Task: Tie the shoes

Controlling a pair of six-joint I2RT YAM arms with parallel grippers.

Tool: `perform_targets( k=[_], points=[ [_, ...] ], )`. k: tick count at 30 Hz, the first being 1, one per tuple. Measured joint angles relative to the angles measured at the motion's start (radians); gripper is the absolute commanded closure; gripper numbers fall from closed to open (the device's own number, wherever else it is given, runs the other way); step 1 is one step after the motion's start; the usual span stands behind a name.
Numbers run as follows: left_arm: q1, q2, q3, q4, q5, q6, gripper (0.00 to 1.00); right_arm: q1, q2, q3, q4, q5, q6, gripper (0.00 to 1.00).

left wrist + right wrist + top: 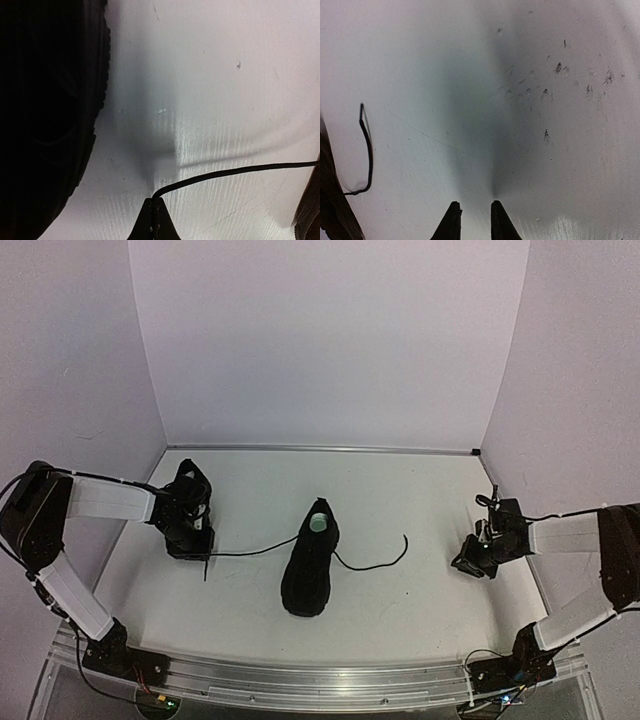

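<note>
One black shoe [308, 570] lies in the middle of the table, toe toward me. Its left lace [250, 551] runs in a slack curve to my left gripper [200, 550], which is shut on the lace end [210, 176]. In the left wrist view the closed fingertips [154, 200] pinch that lace just above the table. A second black shoe [190, 483] sits right behind the left gripper, its ribbed sole [50, 115] filling the left of that view. The right lace [385, 562] lies loose on the table, its end [367, 145] apart from my right gripper [472, 204]. That gripper [468, 565] is slightly open and holds nothing.
White walls close in the table on the left, back and right, with a metal strip [320, 449] along the back edge. An aluminium rail [320, 680] carrying both arm bases runs along the near edge. Scuff marks [560, 70] dot the table under the right gripper.
</note>
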Motion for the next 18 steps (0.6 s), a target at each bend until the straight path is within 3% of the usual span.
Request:
perform_targets(
  k=[1, 4, 7, 9, 14, 18],
  points=[
    [-0.003, 0.013, 0.000, -0.001, 0.006, 0.004, 0.88, 0.000, 0.015, 0.000, 0.005, -0.010, 0.000, 0.78],
    [-0.010, 0.035, 0.000, -0.001, 0.024, 0.015, 0.57, 0.000, 0.044, 0.003, 0.028, -0.052, 0.001, 0.71],
    [-0.013, 0.021, 0.000, 0.000, 0.027, 0.012, 0.35, -0.002, 0.046, 0.005, 0.042, -0.087, 0.004, 0.47],
    [-0.013, -0.017, -0.005, -0.004, 0.014, 0.015, 0.26, -0.002, 0.025, 0.004, 0.040, -0.106, 0.004, 0.36],
    [-0.013, -0.194, -0.008, 0.002, -0.019, 0.049, 0.08, -0.002, -0.121, 0.006, 0.029, -0.131, -0.014, 0.21],
    [-0.016, -0.348, -0.017, 0.064, -0.042, 0.091, 0.04, -0.002, -0.236, 0.033, 0.027, -0.140, -0.037, 0.02]
  ],
)
